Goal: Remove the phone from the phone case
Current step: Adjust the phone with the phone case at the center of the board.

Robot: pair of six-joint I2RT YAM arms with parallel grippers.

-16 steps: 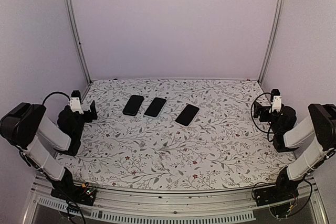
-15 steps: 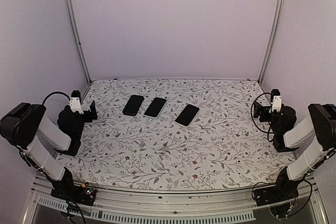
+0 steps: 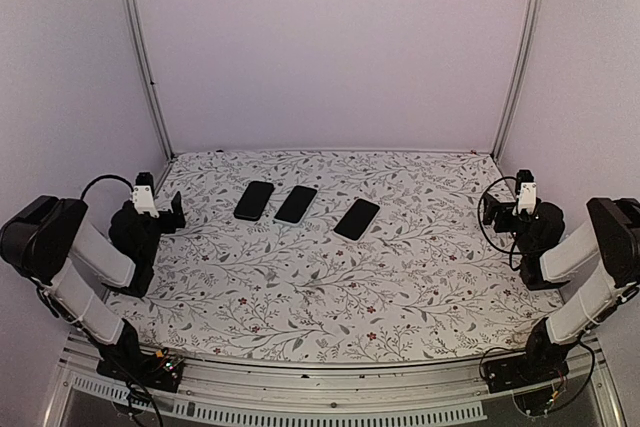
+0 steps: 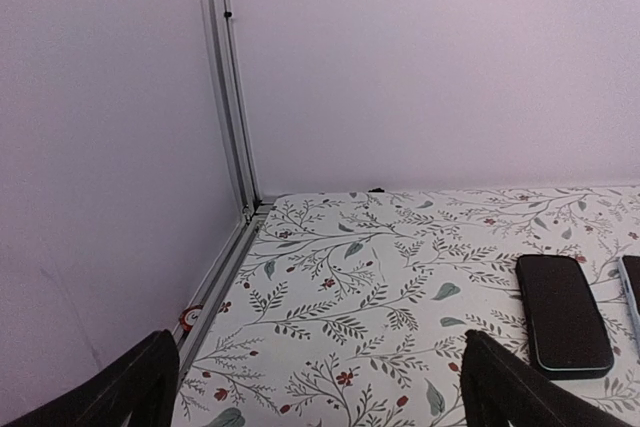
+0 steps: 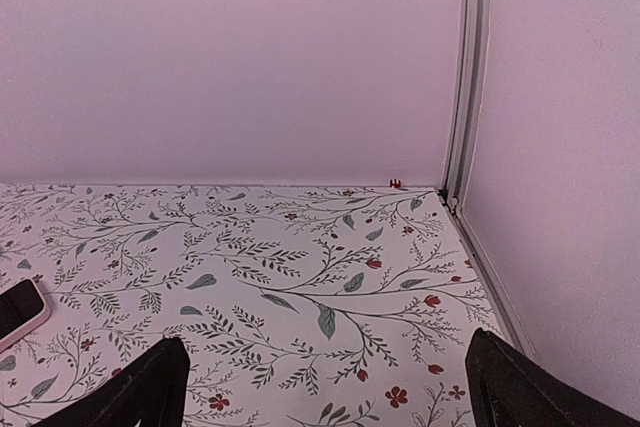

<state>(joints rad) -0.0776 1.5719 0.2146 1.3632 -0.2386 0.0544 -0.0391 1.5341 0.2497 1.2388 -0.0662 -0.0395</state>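
Three dark phones lie face up in the far middle of the table: the left phone [image 3: 254, 200], the middle phone [image 3: 296, 204] and the right phone [image 3: 357, 218]. The left wrist view shows the left phone [image 4: 563, 312] with a thin pale-teal rim, and an edge of the middle phone [image 4: 632, 297]. The right wrist view shows a corner of a phone with a pink rim [image 5: 15, 312] at its left edge. My left gripper [image 3: 165, 209] [image 4: 318, 387] is open and empty at the left edge. My right gripper [image 3: 495, 209] [image 5: 325, 387] is open and empty at the right edge.
The table carries a floral-patterned cloth [image 3: 330, 277]. Plain lilac walls close the back and sides, with metal corner posts [image 3: 145, 57] [image 3: 520, 47]. A metal rail [image 3: 330, 367] runs along the near edge by the arm bases.
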